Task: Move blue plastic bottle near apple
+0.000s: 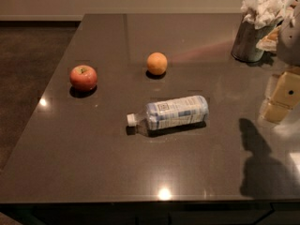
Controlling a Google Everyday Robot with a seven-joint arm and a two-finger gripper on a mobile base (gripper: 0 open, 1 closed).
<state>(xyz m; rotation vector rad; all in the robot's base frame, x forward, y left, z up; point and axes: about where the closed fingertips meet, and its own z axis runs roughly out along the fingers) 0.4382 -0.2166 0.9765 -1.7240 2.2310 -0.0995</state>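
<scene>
The blue plastic bottle lies on its side in the middle of the dark table, with its white cap pointing left. The red apple stands at the left of the table, well away from the bottle's cap, up and to the left. My gripper is the cream-coloured piece at the right edge of the view, above the table and to the right of the bottle's base, apart from it. It holds nothing that I can see.
An orange fruit stands behind the bottle, to the right of the apple. A metal cup stuffed with white paper napkins stands at the back right. The table's left edge drops to a brown floor. The arm's shadow lies at the front right.
</scene>
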